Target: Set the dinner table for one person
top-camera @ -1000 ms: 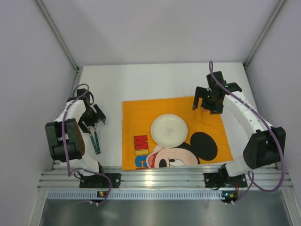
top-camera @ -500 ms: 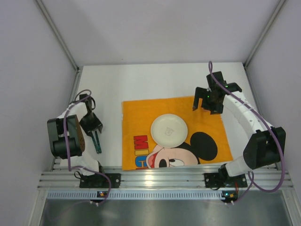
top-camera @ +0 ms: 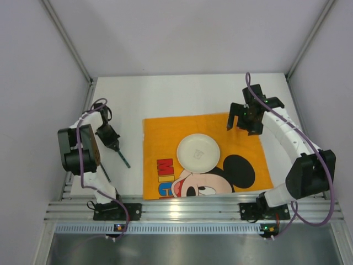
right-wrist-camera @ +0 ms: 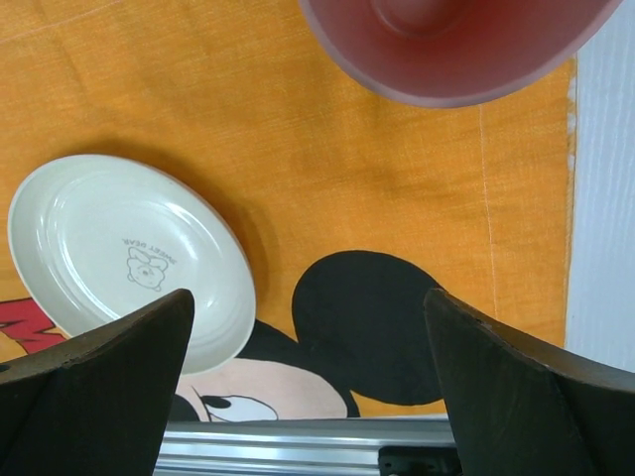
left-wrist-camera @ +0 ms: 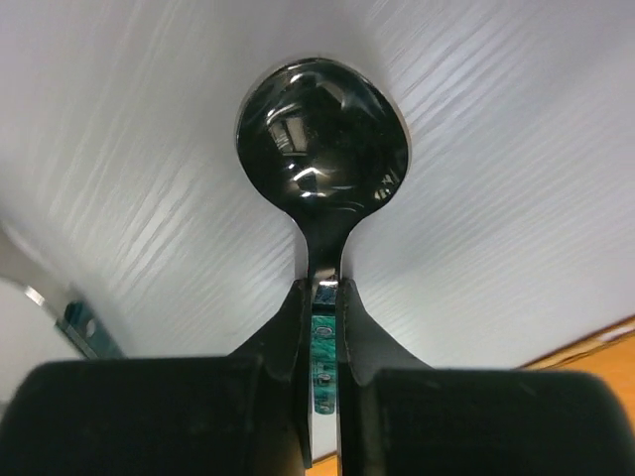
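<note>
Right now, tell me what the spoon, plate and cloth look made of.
Spoon: polished metal, mirror-like reflections in its bowl.
Plate: cream, glossy, probably glazed ceramic or melamine; soft sheen, printed mark.
Cloth: orange woven fabric, matte; thread weave shows.

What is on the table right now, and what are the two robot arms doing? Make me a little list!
table: white, with an orange Mickey Mouse cloth lying on it
plate: white, round, empty, near the middle of the cloth
spoon: dark shiny bowl, green handle, over bare table left of the cloth
pink cup: by the cloth's right edge, just ahead of the right jaws
left jaws: shut on the spoon's handle
right jaws: wide open, holding nothing
</note>
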Available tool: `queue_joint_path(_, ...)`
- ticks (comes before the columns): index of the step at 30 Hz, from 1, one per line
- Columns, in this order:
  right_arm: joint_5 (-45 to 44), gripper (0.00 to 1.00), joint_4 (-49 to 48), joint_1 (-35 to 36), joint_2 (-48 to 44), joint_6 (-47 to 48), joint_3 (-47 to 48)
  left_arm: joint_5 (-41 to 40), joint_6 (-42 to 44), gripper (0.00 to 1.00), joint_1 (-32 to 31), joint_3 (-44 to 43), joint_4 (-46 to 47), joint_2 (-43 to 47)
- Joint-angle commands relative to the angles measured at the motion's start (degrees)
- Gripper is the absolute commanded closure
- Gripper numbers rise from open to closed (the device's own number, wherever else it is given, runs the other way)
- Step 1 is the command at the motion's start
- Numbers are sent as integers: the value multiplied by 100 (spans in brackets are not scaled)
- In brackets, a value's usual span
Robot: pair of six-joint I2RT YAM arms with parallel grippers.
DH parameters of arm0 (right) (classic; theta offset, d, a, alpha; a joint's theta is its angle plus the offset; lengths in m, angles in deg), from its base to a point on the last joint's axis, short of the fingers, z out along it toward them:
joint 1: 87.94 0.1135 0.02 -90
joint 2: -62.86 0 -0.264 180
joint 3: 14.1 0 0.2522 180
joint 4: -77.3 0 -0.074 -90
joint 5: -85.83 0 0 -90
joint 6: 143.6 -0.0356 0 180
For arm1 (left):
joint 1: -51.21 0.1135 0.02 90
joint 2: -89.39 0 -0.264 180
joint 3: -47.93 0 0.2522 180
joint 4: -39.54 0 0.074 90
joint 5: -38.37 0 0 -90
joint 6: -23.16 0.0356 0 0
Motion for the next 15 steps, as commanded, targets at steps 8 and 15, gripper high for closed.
queue_joint_path(8,-227,0,226,559,-540,-515,613,1021,-108,100,-361,-1923,814,-708)
queue_joint_path(15,415,0,-818,1939,-480,-919,956,1601,-520,100,-1477,-1986,796,98)
